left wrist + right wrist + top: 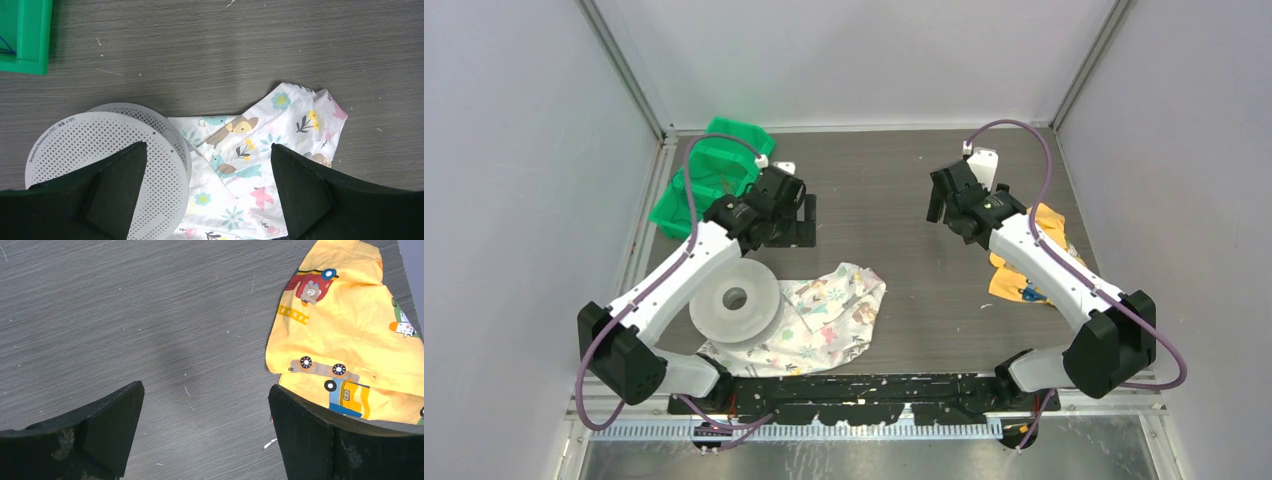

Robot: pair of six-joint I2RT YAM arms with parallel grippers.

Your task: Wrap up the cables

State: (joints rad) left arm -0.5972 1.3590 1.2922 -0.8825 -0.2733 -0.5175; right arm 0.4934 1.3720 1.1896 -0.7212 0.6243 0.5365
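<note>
- Across the dark wood-grain table (904,190), open room is being offered at the middle and far side, while walls are closing in both edges.
- Near the left arm, the pale grey perforated two-disc plastic spool (735,299) is being touched by the white floral cloth (839,310); no winding is being shown on it.
- The left gripper (207,150) is being held wide above spool and cloth, and the right gripper (206,387) wide over bare table beside the yellow cartoon-print cloth (345,335). Nothing is being gripped.
- Only a thin blue wire (5,48) is being glimpsed, inside the green plastic bin (25,35), so wrapping is being judged unstarted.
</note>
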